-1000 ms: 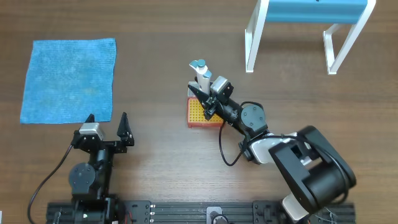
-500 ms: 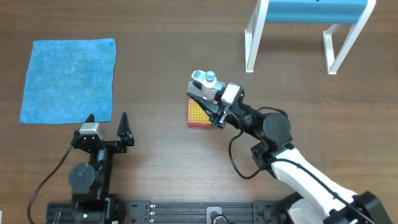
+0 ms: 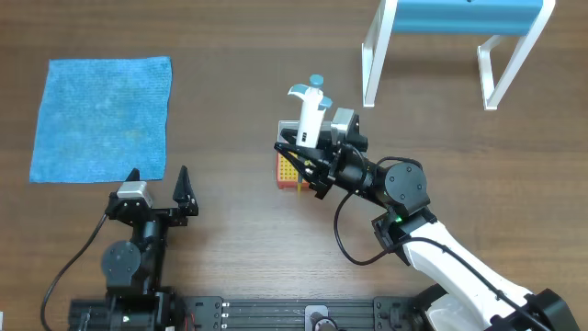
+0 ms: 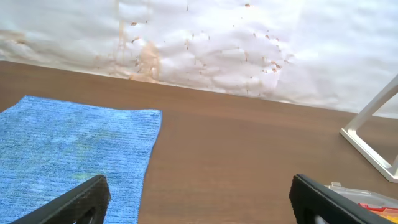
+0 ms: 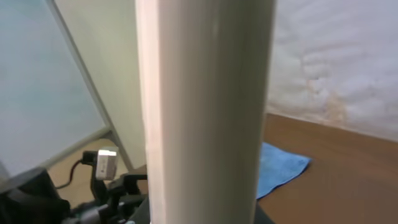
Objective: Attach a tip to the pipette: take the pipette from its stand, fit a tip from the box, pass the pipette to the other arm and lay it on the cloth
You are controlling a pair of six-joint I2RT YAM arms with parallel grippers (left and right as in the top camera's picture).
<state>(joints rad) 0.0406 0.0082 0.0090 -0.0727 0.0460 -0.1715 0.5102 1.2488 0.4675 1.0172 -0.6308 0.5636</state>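
Note:
My right gripper (image 3: 310, 152) is shut on the white pipette (image 3: 309, 115), held over the far end of the red tip box (image 3: 288, 169) with yellow tips. The pipette's blue button (image 3: 317, 81) points away from the arm bases. Its lower end shows below the gripper, with a yellow tip on it. Close up, the pipette body (image 5: 205, 112) stands upright. The blue cloth (image 3: 101, 118) lies flat at the far left. My left gripper (image 3: 158, 180) stands open and holds nothing, just off the cloth's near right corner; its wrist view shows the cloth (image 4: 68, 155) ahead.
The white stand with a blue top (image 3: 450, 37) is at the far right; one foot (image 4: 373, 143) shows past the left gripper. A corner of the tip box (image 4: 367, 196) sits beside it. Bare wooden table lies between cloth and box.
The right arm has raised the pipette off the tip box and swung its top further up the top view. The left arm has stayed put.

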